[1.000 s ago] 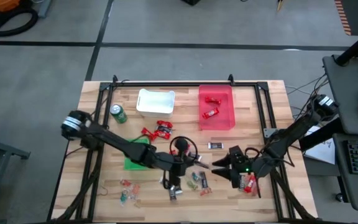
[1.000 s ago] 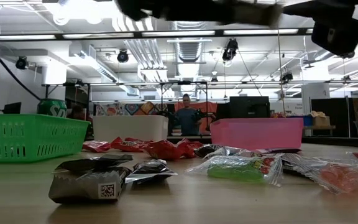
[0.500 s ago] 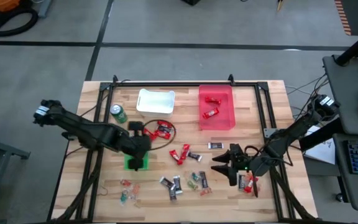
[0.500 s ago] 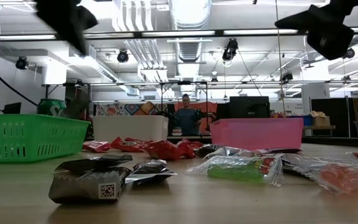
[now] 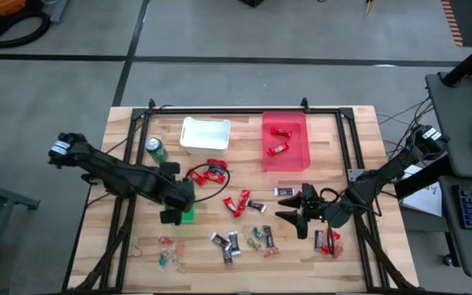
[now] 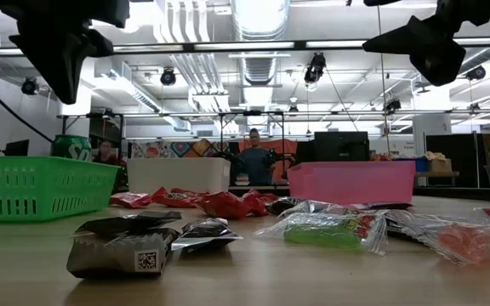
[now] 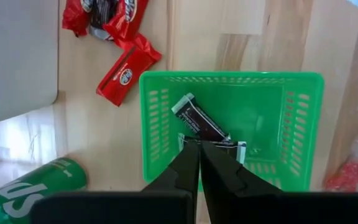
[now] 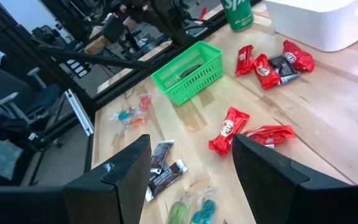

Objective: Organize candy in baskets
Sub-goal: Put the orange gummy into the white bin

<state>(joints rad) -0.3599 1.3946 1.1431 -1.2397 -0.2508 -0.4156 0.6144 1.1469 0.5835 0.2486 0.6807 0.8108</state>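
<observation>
Two dark bars in the green basket

You see the left gripper (image 7: 199, 163) pinched shut above the green basket (image 7: 294, 93), where two dark mini bars lie. Wood and candy surround it. Your right gripper (image 5: 296, 215) hovers half open, empty, beside scattered candy (image 5: 238, 202).

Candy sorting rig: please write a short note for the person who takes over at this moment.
Left claw: shut, empty, over the green basket.
Right claw: open, empty, above loose candy on the right side.
Done: two red bars lie in the red basket.
Left: white basket looks empty; red bars near the can, dark bars and small clear pieces lie on the table.
</observation>
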